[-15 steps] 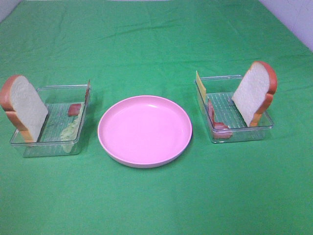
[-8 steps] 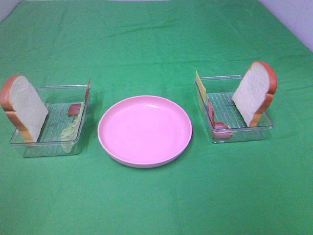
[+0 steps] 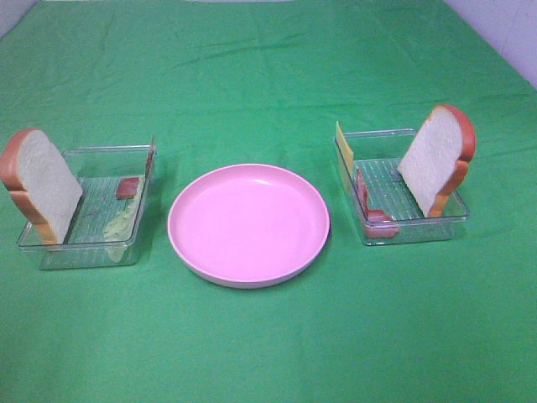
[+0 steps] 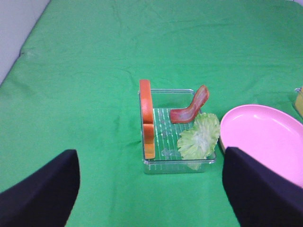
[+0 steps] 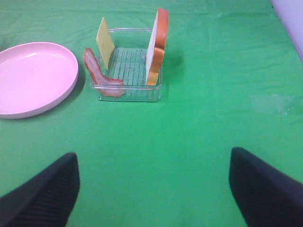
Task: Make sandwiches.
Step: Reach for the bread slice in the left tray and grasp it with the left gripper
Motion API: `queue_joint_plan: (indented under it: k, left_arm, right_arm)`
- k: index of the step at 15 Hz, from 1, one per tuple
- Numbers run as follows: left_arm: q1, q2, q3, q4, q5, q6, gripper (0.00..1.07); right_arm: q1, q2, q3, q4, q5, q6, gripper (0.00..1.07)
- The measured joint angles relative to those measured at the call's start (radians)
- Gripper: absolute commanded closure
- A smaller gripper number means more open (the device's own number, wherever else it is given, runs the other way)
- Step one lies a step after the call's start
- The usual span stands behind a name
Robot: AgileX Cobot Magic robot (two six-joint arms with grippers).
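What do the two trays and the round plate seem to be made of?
Left tray and right tray: likely clear rigid plastic; the green cloth shows through glinting walls. Plate: probably smooth pink plastic, evenly coloured with a soft sheen.

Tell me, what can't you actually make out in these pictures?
Left wrist view: gripper fingers cut by the frame edge; bread seen edge-on, its face hidden.
Right wrist view: plate cut by the frame edge.
High view: neither gripper in frame.
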Motion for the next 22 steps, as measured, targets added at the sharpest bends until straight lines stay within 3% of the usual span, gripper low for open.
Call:
queue_joint_plan:
  k: [4, 5, 9, 14, 16, 20, 22]
  left_arm:
    - [0.000, 0.365, -0.119, -0.059, -0.056, 0.003, 0.28]
    - [0.000, 0.562, -0.222, -0.085, -0.031, 0.022, 0.28]
    - [-0.009, 0.925, -0.432, -0.172, 0.076, 0.094, 0.28]
    - [-0.152, 1.237, -0.640, -0.173, 0.093, 0.102, 0.31]
    - [-0.182, 1.332, -0.693, -0.132, 0.128, 0.033, 0.31]
    - [-0.182, 1.428, -0.752, 0.061, 0.160, -0.142, 0.31]
    - [-0.182, 1.446, -0.759, 0.139, 0.160, -0.199, 0.31]
  right_arm:
    - [0.000, 0.000, 0.000, 0.000, 0.000, 0.000, 0.27]
    - [0.000, 0.000, 0.000, 0.000, 0.000, 0.000, 0.27]
    - [0.000, 0.000, 0.000, 0.000, 0.000, 0.000, 0.27]
    - [0.000, 0.000, 0.000, 0.000, 0.000, 0.000, 0.27]
    - [0.000, 0.000, 0.000, 0.000, 0.000, 0.000, 0.27]
    - [0.000, 0.000, 0.000, 0.000, 0.000, 0.000, 0.27]
    - [0.000, 0.000, 0.000, 0.000, 0.000, 0.000, 0.27]
